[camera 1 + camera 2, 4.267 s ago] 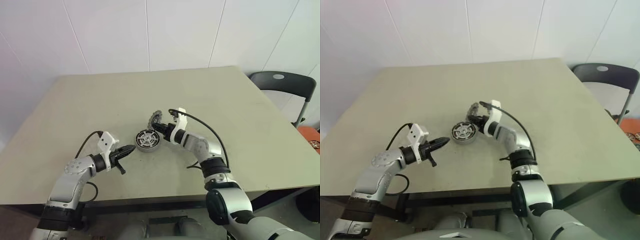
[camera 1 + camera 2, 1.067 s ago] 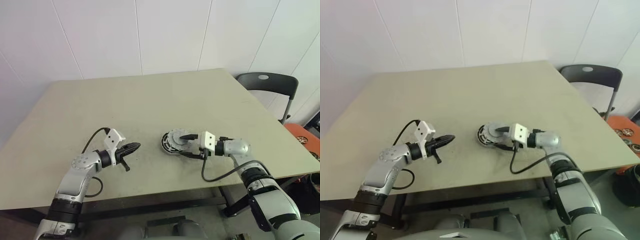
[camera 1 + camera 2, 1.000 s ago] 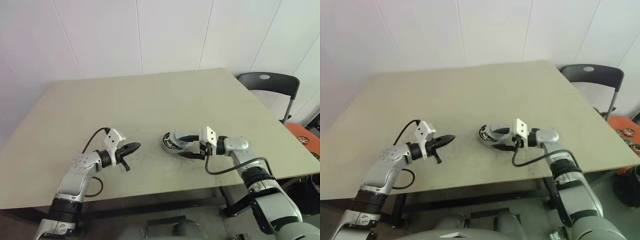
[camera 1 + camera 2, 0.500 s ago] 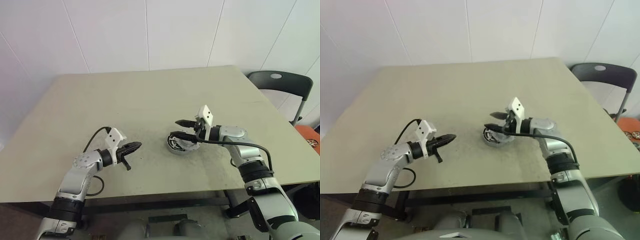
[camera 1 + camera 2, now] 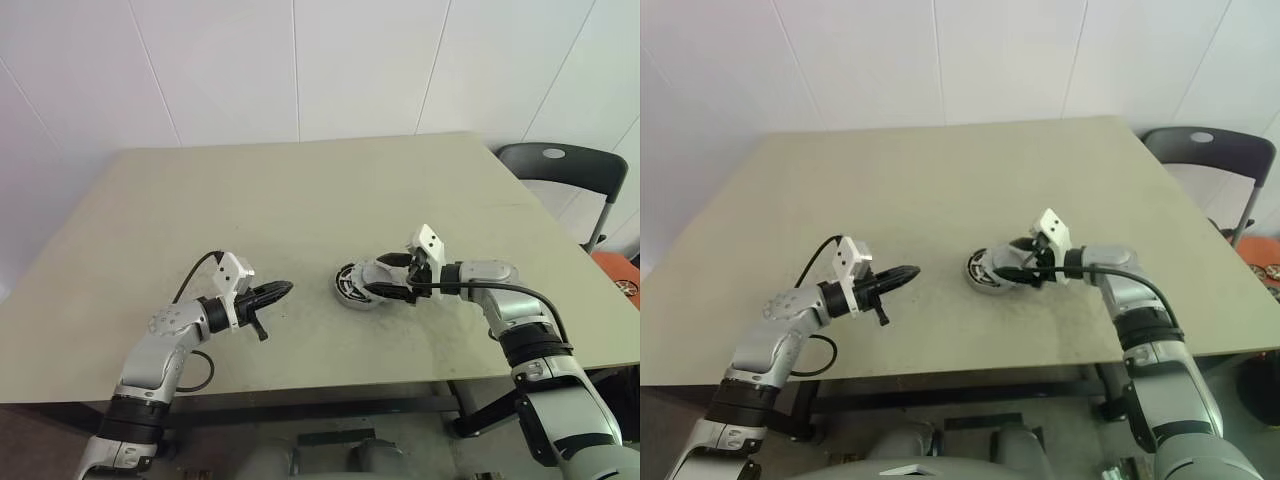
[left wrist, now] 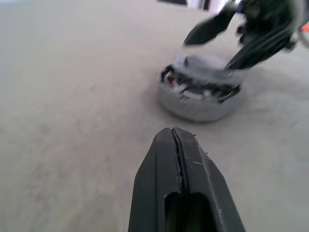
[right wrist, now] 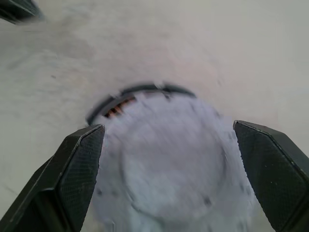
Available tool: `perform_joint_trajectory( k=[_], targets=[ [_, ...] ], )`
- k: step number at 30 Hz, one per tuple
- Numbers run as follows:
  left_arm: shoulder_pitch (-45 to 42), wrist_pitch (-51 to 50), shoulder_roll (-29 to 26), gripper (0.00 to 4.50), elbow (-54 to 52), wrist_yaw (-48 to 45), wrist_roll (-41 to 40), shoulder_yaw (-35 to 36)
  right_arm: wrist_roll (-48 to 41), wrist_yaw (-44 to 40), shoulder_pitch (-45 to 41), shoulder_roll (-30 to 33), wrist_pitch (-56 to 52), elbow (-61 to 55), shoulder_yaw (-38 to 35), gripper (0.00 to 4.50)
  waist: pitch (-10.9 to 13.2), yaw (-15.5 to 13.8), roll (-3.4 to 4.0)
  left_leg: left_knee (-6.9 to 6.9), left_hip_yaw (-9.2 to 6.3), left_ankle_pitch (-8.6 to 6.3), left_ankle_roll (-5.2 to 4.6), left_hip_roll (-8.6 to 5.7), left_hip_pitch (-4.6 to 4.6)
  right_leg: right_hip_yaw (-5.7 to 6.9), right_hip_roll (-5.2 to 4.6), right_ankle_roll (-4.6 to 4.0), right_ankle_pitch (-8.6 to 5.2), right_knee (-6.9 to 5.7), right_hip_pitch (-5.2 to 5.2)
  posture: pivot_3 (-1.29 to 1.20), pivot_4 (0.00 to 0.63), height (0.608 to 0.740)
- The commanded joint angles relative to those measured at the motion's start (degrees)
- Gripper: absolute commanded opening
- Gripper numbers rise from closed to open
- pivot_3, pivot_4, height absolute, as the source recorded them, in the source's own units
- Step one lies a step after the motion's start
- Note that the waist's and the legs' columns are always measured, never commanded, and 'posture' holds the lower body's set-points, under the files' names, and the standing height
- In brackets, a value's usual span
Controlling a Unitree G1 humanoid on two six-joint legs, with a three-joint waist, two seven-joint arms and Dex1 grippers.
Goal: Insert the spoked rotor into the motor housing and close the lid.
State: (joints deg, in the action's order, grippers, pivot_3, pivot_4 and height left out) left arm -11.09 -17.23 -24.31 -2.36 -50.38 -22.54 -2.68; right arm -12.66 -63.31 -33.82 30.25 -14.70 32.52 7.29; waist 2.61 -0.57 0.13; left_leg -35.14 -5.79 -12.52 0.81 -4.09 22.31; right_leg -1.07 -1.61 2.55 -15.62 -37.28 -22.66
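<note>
The right gripper reaches in from the right, nearly level, and its two black fingers stand wide apart on both sides of the round silver-rimmed motor housing, grasping nothing. The left gripper points toward the housing from the left, well apart from it, with its fingers pressed together and empty. The housing sits on the matte beige table, near the middle of its front half. On top of it lies the pale grey round disc of the lid, a little tilted, and copper-brown windings show under its edge. The picture is blurred there, so fine details cannot be told.
</note>
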Motion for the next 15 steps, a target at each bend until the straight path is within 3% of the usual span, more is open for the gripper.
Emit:
perform_joint_trajectory(
  k=[1, 7, 10, 13, 15],
  targets=[
    [-0.38, -0.01, -0.45, 0.0, -2.28, -0.5, -1.54, 1.39, 0.74, 1.58, -0.69, -0.6, 1.18, 1.09, -1.49, 4.47, 0.0, 0.01, 0.0, 0.0, 0.01, 0.0, 0.0, 0.0, -0.02, -0.01, 0.0, 0.0, 0.0, -0.01, 0.01, 0.0, 0.0, 0.74],
    [-0.07, 0.02, -0.99, 0.0, -2.22, -0.47, -1.32, 1.12, 2.34, 4.31, -0.46, -2.26, 2.24, 4.28, -1.43, 4.47, -0.01, 0.03, -0.03, -0.03, 0.05, 0.0, 0.0, 0.01, -0.56, -0.03, 0.02, 0.0, -0.03, -0.01, 0.56, 0.0, 0.0, 0.74],
    [-0.08, 0.19, -1.22, 0.0, -1.78, -0.42, -0.92, 1.02, 2.32, 3.87, -0.16, -3.08, 2.11, 4.1, -1.19, 3.92, 0.0, 0.27, -0.04, -0.01, 0.05, -0.02, 0.02, 0.05, -1.02, -0.03, 0.04, 0.22, -0.18, 0.02, 1.02, 0.0, 0.0, 0.74],
    [-0.06, 0.49, -1.27, 0.0, -1.33, -0.44, -0.58, 0.87, 2.44, 2.66, -0.03, -3.24, 2.39, 3.55, -0.79, 3.06, 0.0, 0.55, -0.03, -0.04, 0.05, -0.09, 0.14, 0.06, -1.08, -0.03, 0.02, 0.23, -0.19, 0.01, 1.09, 0.0, 0.0, 0.74],
    [-0.02, 0.62, -1.25, 0.0, -1.16, -0.4, -0.39, 0.76, 2.63, 1.78, 0.31, -3.11, 3.12, 2.61, -0.36, 3.04, 0.0, 0.68, -0.03, -0.04, 0.05, -0.11, 0.16, 0.06, -1.07, -0.03, 0.01, 0.23, -0.19, 0.03, 1.1, 0.0, 0.0, 0.74]
  ],
)
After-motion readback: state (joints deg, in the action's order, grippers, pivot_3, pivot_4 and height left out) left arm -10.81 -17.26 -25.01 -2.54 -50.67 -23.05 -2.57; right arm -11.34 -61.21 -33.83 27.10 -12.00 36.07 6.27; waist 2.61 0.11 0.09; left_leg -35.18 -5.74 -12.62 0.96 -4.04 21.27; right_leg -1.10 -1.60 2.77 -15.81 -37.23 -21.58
